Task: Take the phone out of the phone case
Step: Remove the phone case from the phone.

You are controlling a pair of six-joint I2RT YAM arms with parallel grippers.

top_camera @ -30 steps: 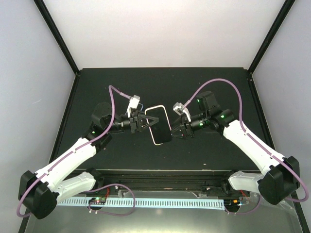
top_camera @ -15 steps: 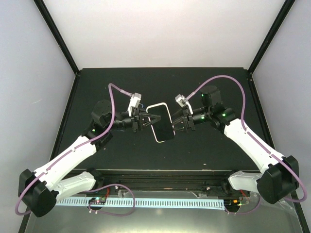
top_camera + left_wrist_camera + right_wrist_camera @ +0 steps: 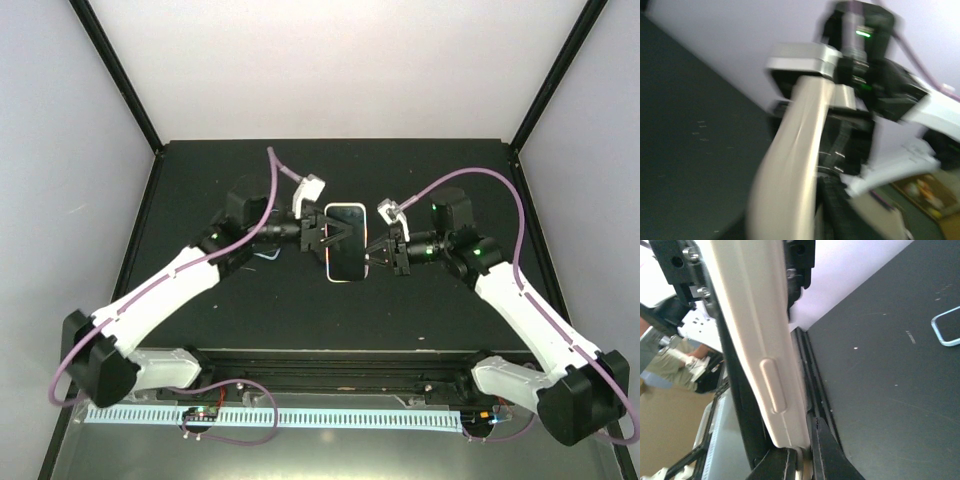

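Observation:
The phone (image 3: 345, 250), black-screened with a pale pinkish rim, hangs above the table's middle between both grippers. My right gripper (image 3: 373, 255) is shut on its right edge. In the right wrist view the phone's pale side (image 3: 760, 355) with its long button runs down into the pinching jaws of my right gripper (image 3: 805, 450). My left gripper (image 3: 326, 238) sits at the phone's left edge with its jaws spread. The left wrist view is blurred, showing the phone's edge (image 3: 795, 150) beside one dark finger (image 3: 840, 210). The pale blue phone case (image 3: 938, 336) lies empty on the table, partly under my left arm (image 3: 266, 256).
The black table (image 3: 200, 180) is bounded by black corner posts and pale walls. A raised black rail (image 3: 330, 360) runs along its near edge, in front of the arm bases.

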